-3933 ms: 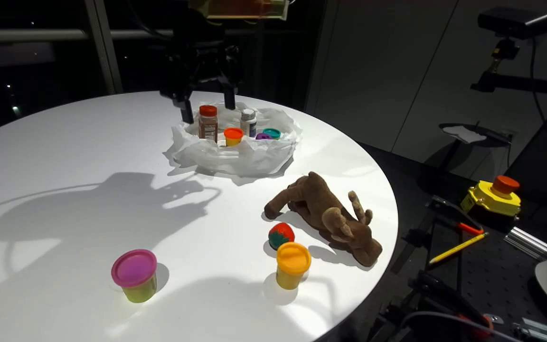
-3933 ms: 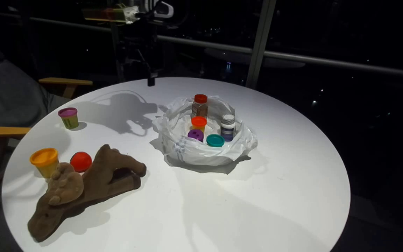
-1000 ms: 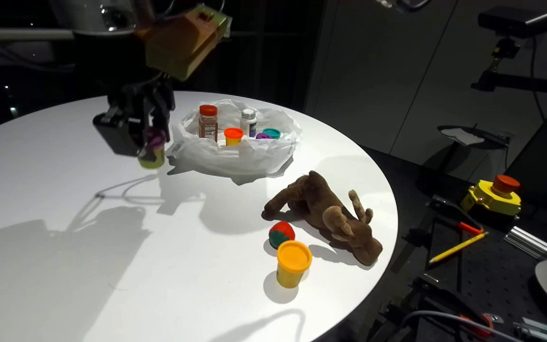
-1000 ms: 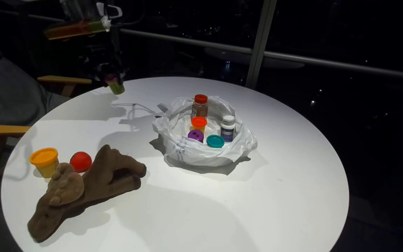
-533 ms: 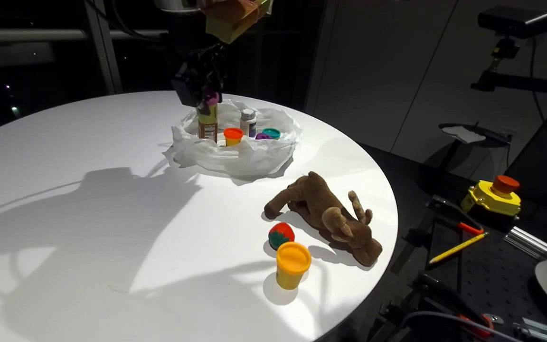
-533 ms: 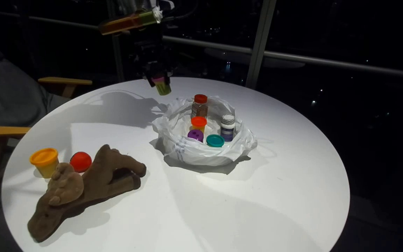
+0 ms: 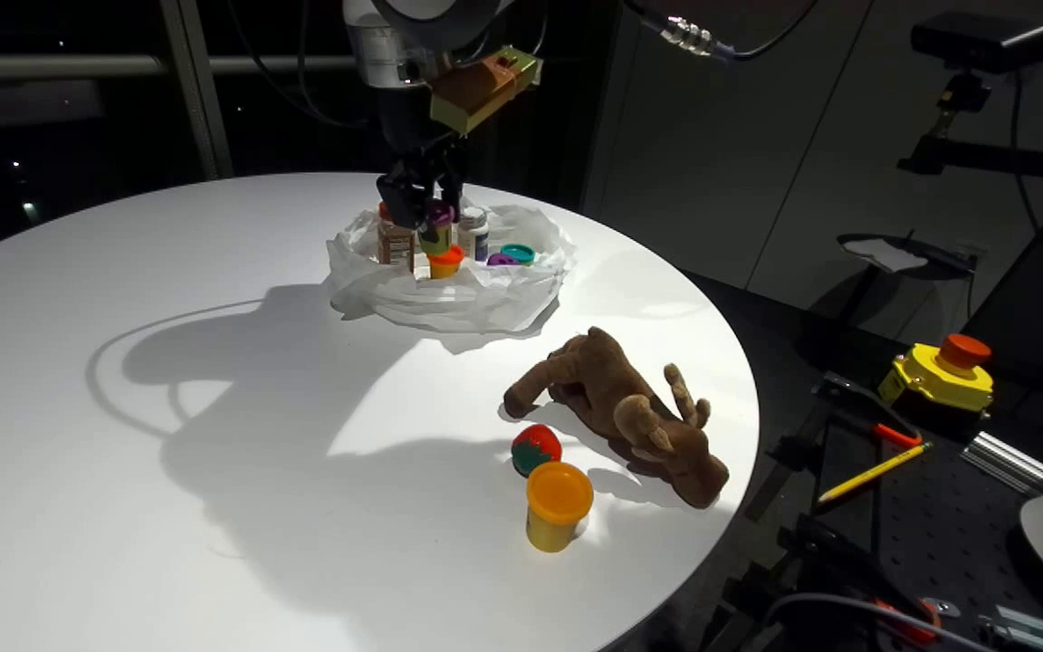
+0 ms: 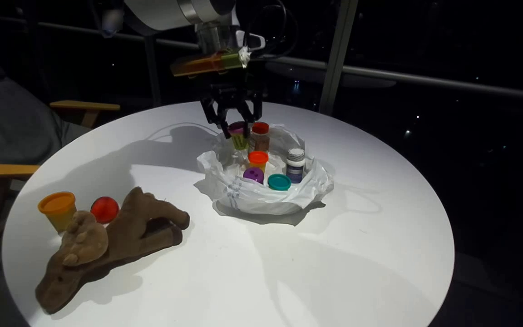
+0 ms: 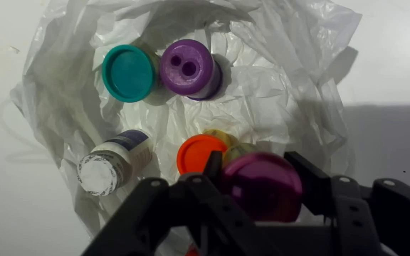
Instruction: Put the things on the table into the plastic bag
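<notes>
One pink-lidded cup to set down in the plastic bag: that looks to be the step in hand. Next move likely calls for settling it clear of the red-lidded jar, then spreading the jaws. The gripper pinches the cup, jaws on either side of its lid, within the bag's rim, near the orange-red-topped cup; whether its base touches down cannot be told. Outside, well apart: orange cup, red ball, brown plush animal.

Jars in bag on table
</notes>
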